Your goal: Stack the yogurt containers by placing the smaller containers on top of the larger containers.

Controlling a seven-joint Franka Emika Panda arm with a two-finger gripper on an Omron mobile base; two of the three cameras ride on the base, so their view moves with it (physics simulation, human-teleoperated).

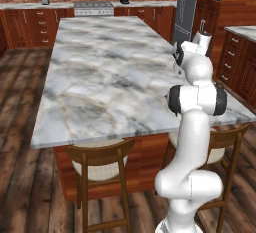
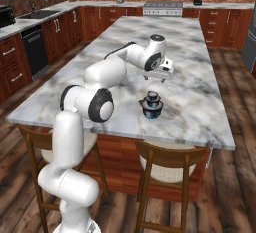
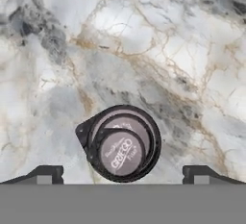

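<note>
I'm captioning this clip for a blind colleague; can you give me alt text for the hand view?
Seen from straight above, the small yogurt cup sits on top of the larger yogurt cup on a marble island counter. The open gripper hovers over the stack, its fingertips wide apart, holding nothing.

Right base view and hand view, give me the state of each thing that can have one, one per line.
smaller yogurt container: upright, stacked on the larger one, off-centre on its lid.
larger yogurt container: upright on the marble island counter, lid on.
gripper: open, above and behind the stack, holding nothing.
</note>
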